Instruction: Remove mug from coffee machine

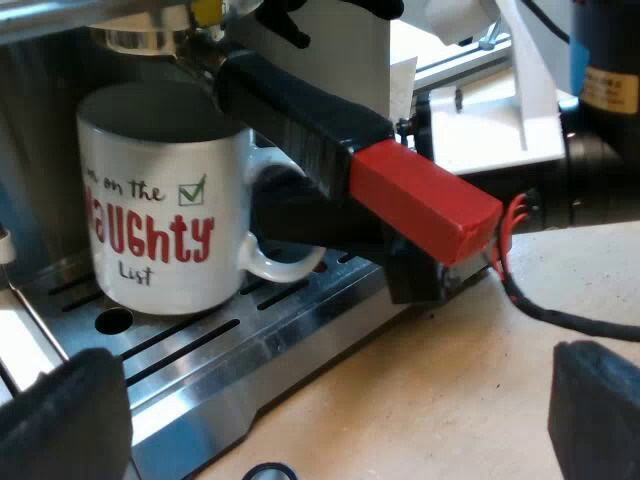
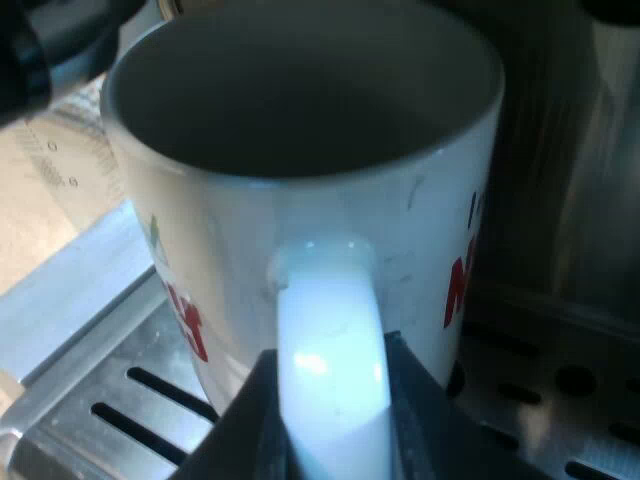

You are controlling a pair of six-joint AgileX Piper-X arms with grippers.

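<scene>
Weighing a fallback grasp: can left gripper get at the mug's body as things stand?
Probably yes. The mug shows its printed side to the open left gripper, with nothing standing on the drip tray between. The other side is taken: the right gripper is shut on the mug's handle, under the holder's red-ended handle.

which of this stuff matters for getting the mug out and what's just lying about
For the job: mug, right gripper at its handle, drip tray under it.
Lying about: holder with red-ended handle, locked in the espresso machine.

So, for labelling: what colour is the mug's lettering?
Red and black on the mug; left wrist view best.
</scene>
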